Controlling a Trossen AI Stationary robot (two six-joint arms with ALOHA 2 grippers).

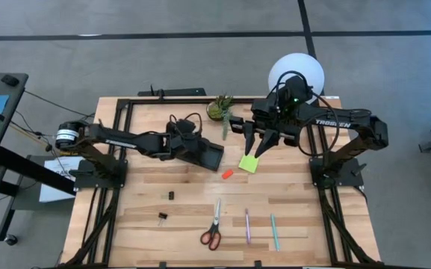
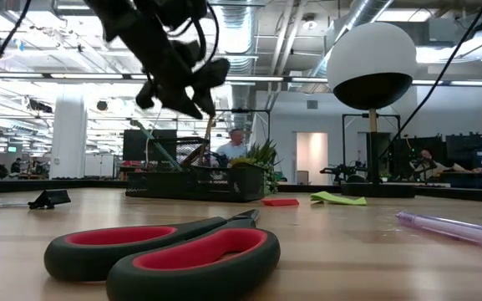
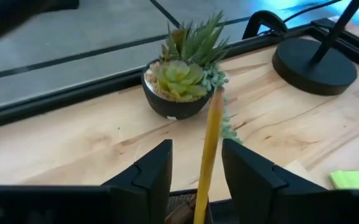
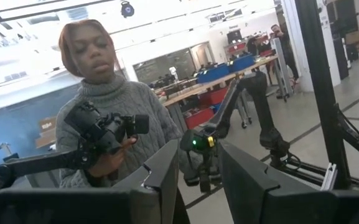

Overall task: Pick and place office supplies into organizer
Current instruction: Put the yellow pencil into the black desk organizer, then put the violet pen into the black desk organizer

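Note:
My left gripper [image 3: 196, 149] reaches over the black organizer [image 1: 209, 157] and is open. A yellow pencil [image 3: 209, 143] stands between its fingers with a gap on each side, its lower end down in the organizer's mesh compartment [image 3: 182, 200]. My right gripper [image 1: 255, 147] hangs open and empty, raised above the lime-green sticky pad [image 1: 248, 164]. On the table lie an orange eraser [image 1: 227, 173], red-handled scissors [image 1: 214, 228], a purple pen [image 1: 247, 224], a teal pen [image 1: 275, 232] and two black clips [image 1: 170, 195] [image 1: 162, 217].
A small potted plant [image 1: 219, 108] stands just beyond the organizer, and a lamp with a white globe [image 1: 297, 73] and round black base [image 3: 315, 65] stands at the far right. A person [image 4: 107, 93] stands beyond the table. Bare wood lies at the near left.

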